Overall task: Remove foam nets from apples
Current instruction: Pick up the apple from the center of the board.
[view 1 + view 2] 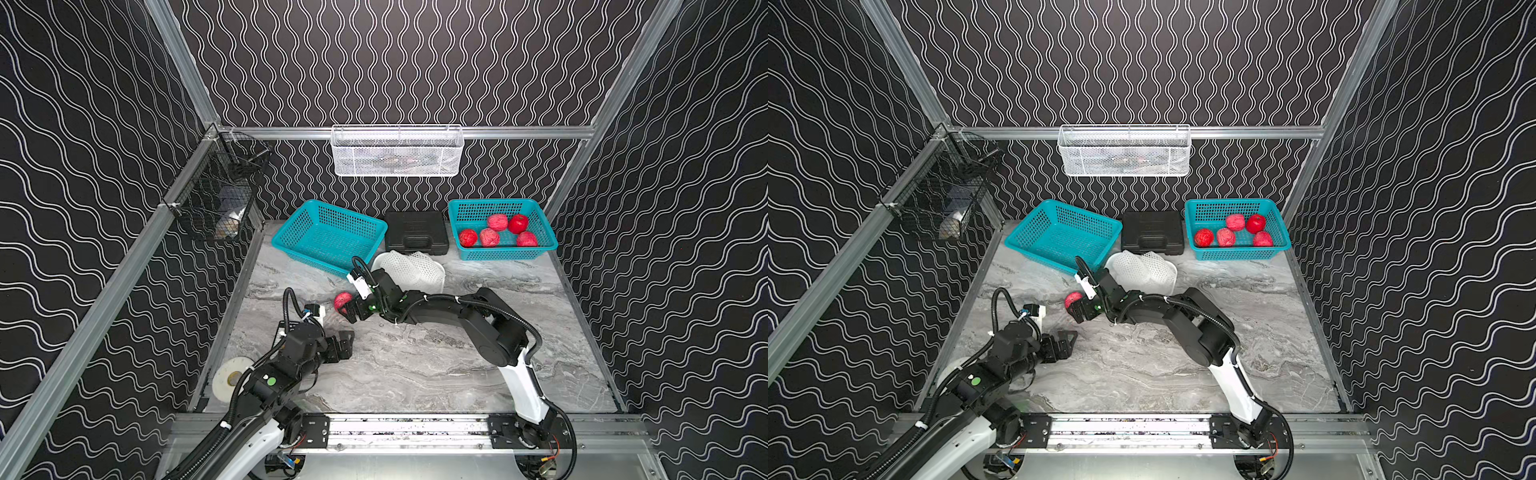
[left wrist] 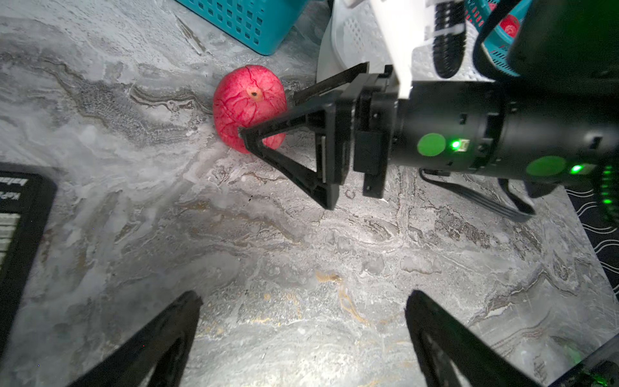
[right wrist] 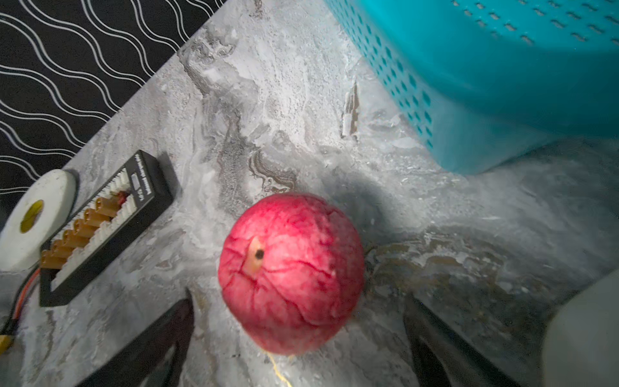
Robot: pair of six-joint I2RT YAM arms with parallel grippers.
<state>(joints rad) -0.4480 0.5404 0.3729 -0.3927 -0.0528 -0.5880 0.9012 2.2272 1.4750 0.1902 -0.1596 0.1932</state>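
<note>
Facing the bare apple on the table, my right gripper stood spread wide, empty. My left gripper gaped empty nearby; I judged the right one should grasp the apple itself.

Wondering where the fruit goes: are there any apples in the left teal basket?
No, the left teal basket shows only bare mesh floor; apples sit in the right basket.

In both top views the right gripper half hides the bare apple; the wire basket's contents blur.
</note>
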